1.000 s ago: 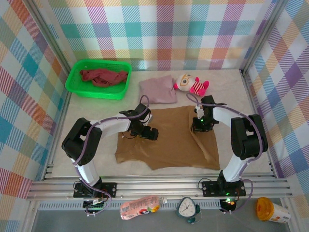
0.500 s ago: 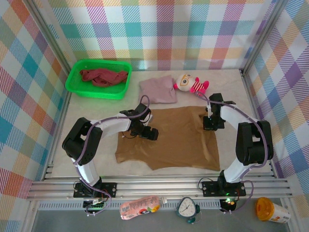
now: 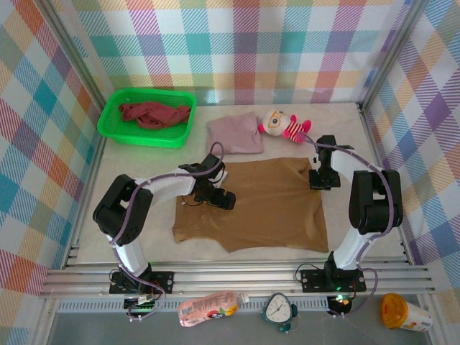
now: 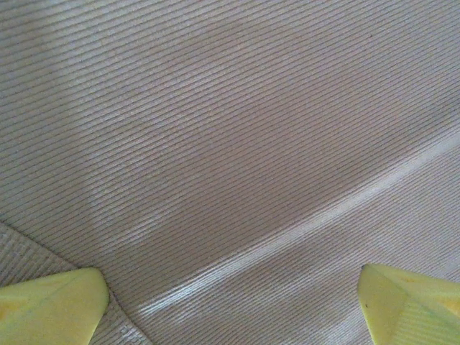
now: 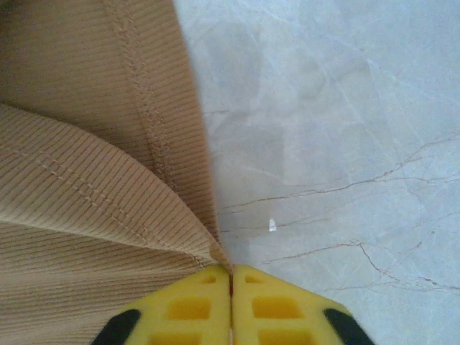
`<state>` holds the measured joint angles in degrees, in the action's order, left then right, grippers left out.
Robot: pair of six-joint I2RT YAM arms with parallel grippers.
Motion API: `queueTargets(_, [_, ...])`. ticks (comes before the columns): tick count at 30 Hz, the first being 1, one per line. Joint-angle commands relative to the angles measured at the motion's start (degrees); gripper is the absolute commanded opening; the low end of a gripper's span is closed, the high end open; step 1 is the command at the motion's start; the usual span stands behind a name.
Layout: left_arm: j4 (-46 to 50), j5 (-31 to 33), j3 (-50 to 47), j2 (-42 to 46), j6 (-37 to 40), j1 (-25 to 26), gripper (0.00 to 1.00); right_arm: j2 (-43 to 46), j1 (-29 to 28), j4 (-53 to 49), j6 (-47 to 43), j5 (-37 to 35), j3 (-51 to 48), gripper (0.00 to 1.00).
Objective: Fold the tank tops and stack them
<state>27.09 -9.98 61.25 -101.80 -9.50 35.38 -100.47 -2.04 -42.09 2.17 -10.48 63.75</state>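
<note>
The tan-brown tank top [image 3: 266, 208] lies spread flat in the middle of the table. My left gripper [image 3: 218, 195] rests low over its left part, wide open; in the left wrist view the ribbed cloth [image 4: 230, 144] runs between the yellow fingertips [image 4: 50, 305]. My right gripper [image 3: 321, 180] sits at the top's far right corner, shut on the hem. In the right wrist view the cloth edge [image 5: 86, 180] runs into the closed yellow tips of that gripper [image 5: 231, 277]. A folded mauve-pink tank top [image 3: 235, 134] lies behind. The maroon one [image 3: 153, 113] is bunched in the green basket [image 3: 144, 138].
A pink-and-white striped plush toy [image 3: 284, 124] lies just right of the mauve top, behind my right gripper. Bare marble tabletop [image 5: 323, 144] stretches to the right of the tan top. Checkered walls close in the back and both sides.
My right gripper has moved right and toward the back with the tan top's corner, pulling a folded-over flap out flat. The left arm has stayed put.
</note>
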Motion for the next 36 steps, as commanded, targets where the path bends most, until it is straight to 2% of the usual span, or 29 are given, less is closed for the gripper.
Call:
queueTargets(1, [6.38, 1.72, -1.85, -3.32, 0.71, -0.57, 0.92, 0.70, 0.84, -2.80, -0.13, -0.04, 0.59, 0.15])
queueTargets(4, [8.14, 1.52, -0.09, -3.06, 1.39, -0.57, 0.92, 2.06, 1.34, -4.27, -0.24, -0.40, 2.15, 0.25])
queueTargets(6, [9.57, 0.91, 1.39, -2.77, 1.82, -0.57, 0.92, 2.72, 1.43, -5.52, -0.52, 0.15, 4.47, 0.28])
queueTargets(8, [10.38, 0.42, 2.54, -2.05, 1.81, -0.57, 0.92, 4.04, 1.36, -5.02, -0.42, 4.20, 6.33, 0.29])
queueTargets(12, [11.17, 0.05, 3.65, -1.32, 1.59, -0.57, 0.92, 3.39, 0.99, -0.65, 0.63, 18.06, 8.24, 0.33])
queueTargets(20, [11.23, 0.22, 4.05, -3.02, 1.85, -0.85, 0.93, -7.61, 0.60, 3.86, 4.33, 25.55, 15.62, 0.35])
queueTargets(29, [10.55, 1.11, 2.73, -4.10, 2.19, -1.64, 0.93, -18.73, -0.06, 0.52, 4.10, 20.92, 24.76, 0.38])
queueTargets(32, [10.86, 1.92, 2.40, -4.76, 2.81, -2.17, 0.93, -21.00, -0.04, 0.86, 4.08, 21.87, 26.72, 0.33])
queueTargets(36, [11.14, 2.57, 2.07, -5.17, 3.43, -3.19, 0.93, -22.48, -0.04, 0.73, 3.96, 19.87, 29.00, 0.20])
